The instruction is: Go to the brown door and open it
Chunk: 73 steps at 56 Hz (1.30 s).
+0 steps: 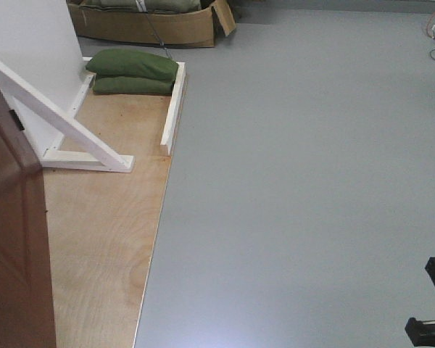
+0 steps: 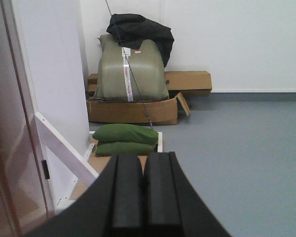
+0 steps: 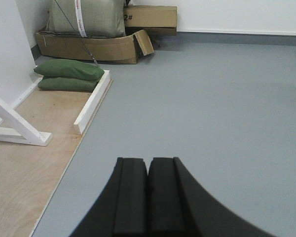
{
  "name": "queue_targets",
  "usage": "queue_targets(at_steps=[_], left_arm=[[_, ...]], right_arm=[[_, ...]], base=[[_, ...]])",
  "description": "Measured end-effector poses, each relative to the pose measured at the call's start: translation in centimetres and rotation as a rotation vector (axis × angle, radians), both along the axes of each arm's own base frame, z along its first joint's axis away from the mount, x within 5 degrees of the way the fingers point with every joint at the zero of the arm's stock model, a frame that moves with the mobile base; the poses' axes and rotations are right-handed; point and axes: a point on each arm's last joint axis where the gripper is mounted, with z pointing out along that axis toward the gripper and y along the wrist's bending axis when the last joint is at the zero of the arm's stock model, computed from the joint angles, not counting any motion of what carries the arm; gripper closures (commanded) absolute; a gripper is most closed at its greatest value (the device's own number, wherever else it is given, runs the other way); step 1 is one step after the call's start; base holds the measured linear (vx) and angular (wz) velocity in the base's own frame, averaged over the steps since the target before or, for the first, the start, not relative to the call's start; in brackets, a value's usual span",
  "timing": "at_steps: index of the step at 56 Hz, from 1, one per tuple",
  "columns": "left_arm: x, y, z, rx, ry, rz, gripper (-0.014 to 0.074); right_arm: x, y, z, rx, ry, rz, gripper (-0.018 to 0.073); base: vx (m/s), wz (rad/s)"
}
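We see the brown door [image 1: 11, 246] only as a strip down the lower left edge of the front view, and as a glossy reddish band at the far left of the left wrist view. Its handle is in none of the pictures. Both arms are idle: the left gripper [image 2: 144, 163] has its jaws pressed together on nothing, and so does the right gripper [image 3: 148, 165].

We judge the approach not finished, since most of what lies ahead is grey floor [image 1: 304, 181]. To do it well, we would swing the base toward the left until the door panel fills the middle of the view, staying clear of the plywood base [image 1: 101, 239] and the white brace [image 1: 65, 123] (the green sandbags [image 1: 134, 72] weigh that frame down). We would part the jaws only once the handle shows.
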Motion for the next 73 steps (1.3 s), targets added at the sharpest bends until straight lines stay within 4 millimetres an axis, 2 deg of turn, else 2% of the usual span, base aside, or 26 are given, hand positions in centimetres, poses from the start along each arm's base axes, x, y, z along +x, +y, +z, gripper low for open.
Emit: queue_targets(at_steps=[73], left_arm=[[0.00,0.00,0.00,0.001,0.000,0.000,0.0450]], right_arm=[[0.00,0.00,0.01,0.000,-0.001,0.000,0.0559]], base=[[0.02,-0.01]])
